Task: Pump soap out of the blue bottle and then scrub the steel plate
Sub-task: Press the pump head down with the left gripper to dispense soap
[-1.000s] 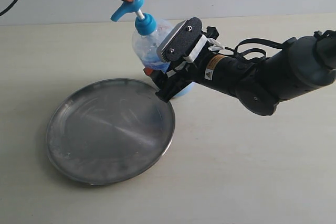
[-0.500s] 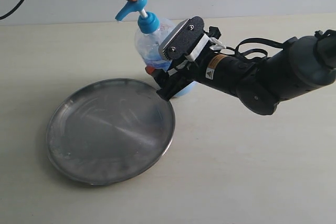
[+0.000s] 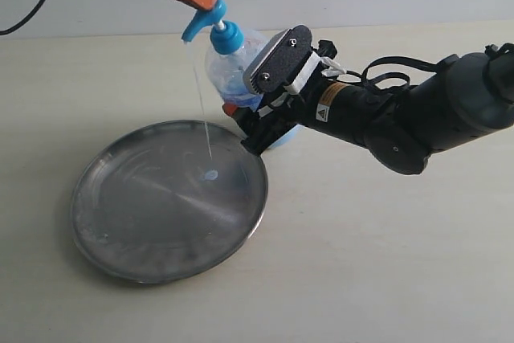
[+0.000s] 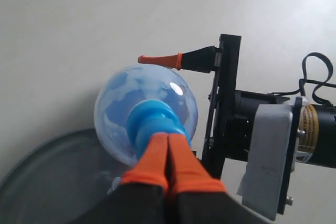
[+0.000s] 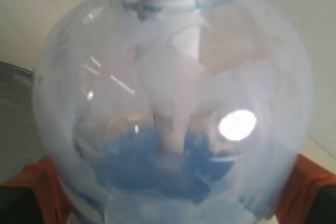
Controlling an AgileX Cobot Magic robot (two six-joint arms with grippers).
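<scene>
- likely light and a little squashy, this part-full plastic bottle [image 3: 233,66]; slick-walled too, so best held low on the round belly from both sides, with the downward push left to the pump head [image 3: 210,15].
- gripped just so by the right claw [image 3: 241,95], reaching in from the right, spread wide with an orange pad against each side of the belly.
- pressed from above by the left claw [image 4: 168,140], orange fingers [image 4: 152,161] closed flat together with nothing between them, tips bearing on the blue pump head at the far side of the scene.
- standing on the pale table [image 3: 385,263], just beside the far right rim of the plate [image 3: 120,230], spout aimed out over it.
- clear walls fogged white inside, a pool of blue liquid low down, bright blue collar and pump.
- falling from the spout in a thin thread, the soap [image 3: 210,175], landed as a small pale blue blob on the right half of the plate.
- wide, shallow, shiny grey steel with a raised rim, faintly streaked; probably stiff, and apt to skate on the table under scrubbing, so worth steadying at the rim.
- pumping judged under way, scrubbing not yet begun.
</scene>
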